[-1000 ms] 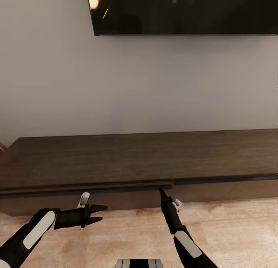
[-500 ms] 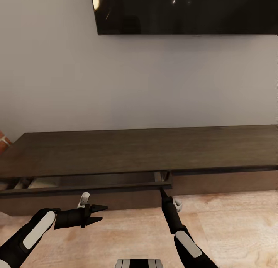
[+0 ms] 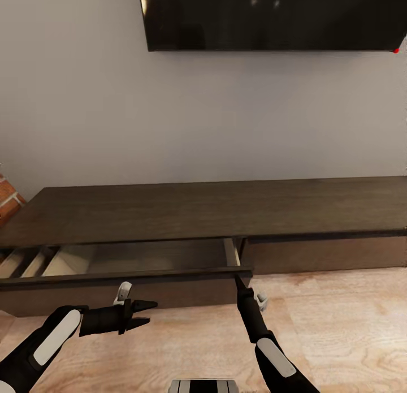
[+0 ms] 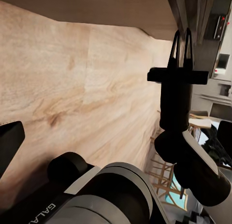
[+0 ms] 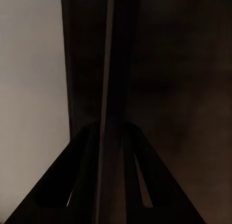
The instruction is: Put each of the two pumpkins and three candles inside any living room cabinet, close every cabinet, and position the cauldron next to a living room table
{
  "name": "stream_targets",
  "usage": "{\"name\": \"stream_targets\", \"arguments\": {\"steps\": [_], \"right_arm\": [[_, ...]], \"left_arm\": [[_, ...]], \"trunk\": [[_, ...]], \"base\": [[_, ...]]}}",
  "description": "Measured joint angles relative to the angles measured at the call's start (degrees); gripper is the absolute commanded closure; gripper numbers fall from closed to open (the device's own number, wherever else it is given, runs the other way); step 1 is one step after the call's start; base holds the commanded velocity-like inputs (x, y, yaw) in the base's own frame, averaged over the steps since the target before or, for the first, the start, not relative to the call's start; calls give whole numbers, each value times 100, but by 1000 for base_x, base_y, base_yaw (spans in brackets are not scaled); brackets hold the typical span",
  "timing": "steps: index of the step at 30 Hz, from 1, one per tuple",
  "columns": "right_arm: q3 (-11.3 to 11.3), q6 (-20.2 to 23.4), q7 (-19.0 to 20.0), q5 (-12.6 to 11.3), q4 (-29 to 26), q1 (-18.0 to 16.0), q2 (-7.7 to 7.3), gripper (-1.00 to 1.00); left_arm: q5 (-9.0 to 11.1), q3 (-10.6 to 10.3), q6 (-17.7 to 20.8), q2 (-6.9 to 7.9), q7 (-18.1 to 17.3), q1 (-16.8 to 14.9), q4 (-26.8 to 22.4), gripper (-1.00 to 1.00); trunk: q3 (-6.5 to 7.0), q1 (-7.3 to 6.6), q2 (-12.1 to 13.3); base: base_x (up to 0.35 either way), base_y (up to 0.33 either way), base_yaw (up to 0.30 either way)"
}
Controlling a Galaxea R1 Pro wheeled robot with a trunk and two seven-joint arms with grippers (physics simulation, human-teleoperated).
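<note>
The long dark-brown cabinet [image 3: 215, 212] stands against the wall. Its left pull-out front [image 3: 113, 280] is drawn out, showing a pale beige inside [image 3: 73, 260] with dividers and nothing in it that I can see. My right gripper [image 3: 238, 279] is shut on the top edge of that front at its right end; the right wrist view has its fingers [image 5: 82, 171] straddling the dark edge. My left gripper [image 3: 149, 312] hangs open low in front of the drawer face, holding nothing. The pumpkins, candles, cauldron and table are out of view.
A black TV [image 3: 271, 17] hangs on the grey wall above the cabinet. The cabinet's right front [image 3: 328, 254] is shut. Brick wall [image 3: 7, 201] shows at the far left. Light wooden floor [image 3: 339, 325] lies before the cabinet.
The left drawer has slid out from barely ajar to well open, with my right gripper on its edge. The whole view has drawn back from the cabinet; the arms hold the same pose.
</note>
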Motion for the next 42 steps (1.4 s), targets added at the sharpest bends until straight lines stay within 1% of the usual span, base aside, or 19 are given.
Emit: {"name": "stream_targets", "arguments": {"steps": [30, 42], "right_arm": [[-68, 0, 9, -10, 1, 0, 0, 100], [-76, 0, 9, -9, 0, 0, 0, 100]], "left_arm": [[0, 0, 2, 9, 0, 0, 0, -100], [0, 0, -1, 9, 0, 0, 0, -100]], "trunk": [[0, 0, 0], [0, -1, 0]], "base": [[-151, 0, 0], [-65, 0, 0]]}}
